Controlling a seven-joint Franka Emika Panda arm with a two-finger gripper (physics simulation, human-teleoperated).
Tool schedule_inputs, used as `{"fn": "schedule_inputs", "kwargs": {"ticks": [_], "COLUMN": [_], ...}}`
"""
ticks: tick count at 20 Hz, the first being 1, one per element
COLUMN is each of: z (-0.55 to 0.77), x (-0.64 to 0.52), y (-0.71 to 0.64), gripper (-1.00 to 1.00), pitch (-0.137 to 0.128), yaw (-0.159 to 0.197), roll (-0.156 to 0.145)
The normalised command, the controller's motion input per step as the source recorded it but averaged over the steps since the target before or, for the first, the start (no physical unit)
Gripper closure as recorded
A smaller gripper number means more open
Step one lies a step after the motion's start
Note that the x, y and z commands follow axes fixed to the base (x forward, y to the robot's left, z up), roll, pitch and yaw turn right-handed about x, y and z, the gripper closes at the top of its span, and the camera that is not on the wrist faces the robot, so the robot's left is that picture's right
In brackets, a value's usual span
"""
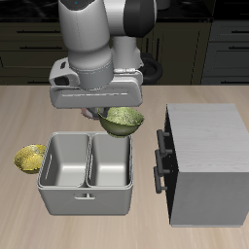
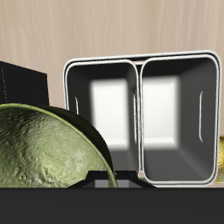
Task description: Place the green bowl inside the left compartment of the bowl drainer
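The green bowl (image 1: 124,121) (image 2: 44,153), glossy and mottled olive, hangs slightly tilted just above the back rim of the bowl drainer (image 1: 86,191), over the compartment nearer the cabinet. My gripper (image 1: 106,113) (image 2: 116,178) is shut on the bowl's rim; the hand hides the fingers in the exterior view. The wrist view looks down into the grey metal drainer (image 2: 140,61), whose two deep compartments hold nothing, with the bowl beside and above one end of it.
A big grey cabinet (image 1: 206,160) (image 2: 22,83) with black handles stands close beside the drainer. A small yellow bowl (image 1: 29,157) sits on the table at the drainer's other side. A pinkish dish (image 1: 90,114) peeks out behind the gripper.
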Motion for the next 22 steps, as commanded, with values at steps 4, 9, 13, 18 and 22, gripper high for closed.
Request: {"fn": "schedule_inputs", "kwargs": {"ticks": [4,9,13,18,22], "z": [-0.28,-0.26,-0.22,-0.17,-0.13], "x": [0.04,0.01,0.01,-0.02,-0.02], "y": [-0.06,-0.04,-0.07,-0.1,-0.15], "gripper": [1.0,1.0,1.0,1.0,-1.0], "pitch": [0.029,0.033,0.026,0.024,0.048], "yaw": [-0.01,-0.025,-0.007,-0.01,0.059], "roll": [-0.002,0.0,-0.003,-0.023,-0.09]}}
